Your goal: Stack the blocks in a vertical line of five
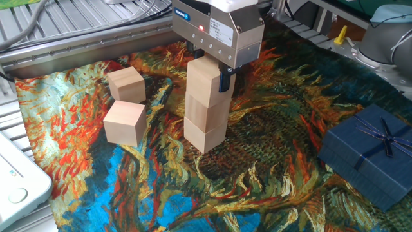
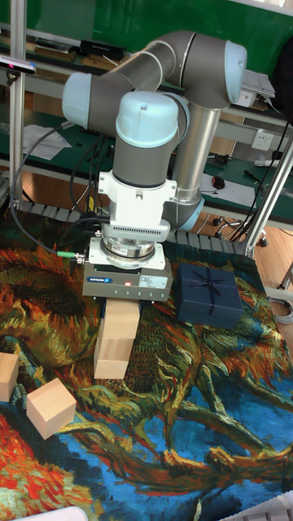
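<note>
Three pale wooden blocks stand stacked on the painted cloth: the bottom block (image 1: 205, 135) (image 2: 111, 369), the middle block (image 1: 206, 109) (image 2: 115, 348) and the top block (image 1: 205, 76) (image 2: 122, 321). My gripper (image 1: 207, 69) (image 2: 122, 313) comes straight down over the stack, and its fingers sit tight against the top block's sides, shut on it. A dark finger (image 1: 223, 80) shows on that block's right side. Two loose blocks lie to the left of the stack, one farther back (image 1: 126, 84) (image 2: 6, 376) and one nearer (image 1: 124, 122) (image 2: 50, 405).
A dark blue ribboned gift box (image 1: 370, 154) (image 2: 209, 295) sits on the cloth to the right of the stack. A white device (image 1: 16, 177) lies at the front left edge. Metal rails and cables (image 1: 77, 26) run along the back.
</note>
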You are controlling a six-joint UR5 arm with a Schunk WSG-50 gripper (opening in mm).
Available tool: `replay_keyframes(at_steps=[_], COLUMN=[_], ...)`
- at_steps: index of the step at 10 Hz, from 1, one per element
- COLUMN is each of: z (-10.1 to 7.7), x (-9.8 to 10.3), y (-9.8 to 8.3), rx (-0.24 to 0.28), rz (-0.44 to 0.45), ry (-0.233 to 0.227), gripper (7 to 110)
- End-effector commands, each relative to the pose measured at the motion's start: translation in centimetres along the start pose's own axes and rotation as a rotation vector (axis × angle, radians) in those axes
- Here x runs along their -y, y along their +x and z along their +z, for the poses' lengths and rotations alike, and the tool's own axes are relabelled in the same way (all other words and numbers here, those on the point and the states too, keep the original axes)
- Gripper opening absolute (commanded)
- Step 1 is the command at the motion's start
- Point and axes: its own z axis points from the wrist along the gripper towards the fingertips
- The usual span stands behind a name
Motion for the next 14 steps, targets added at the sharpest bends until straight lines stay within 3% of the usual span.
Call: replay_keyframes(at_steps=[1,14], z=[-0.15,0.04], x=[-0.38,-0.11], y=[-0.09,-0.06], rx=[0.004,-0.001], rz=[0.002,-0.004], ry=[-0.019,-0.016], gripper=[7,7])
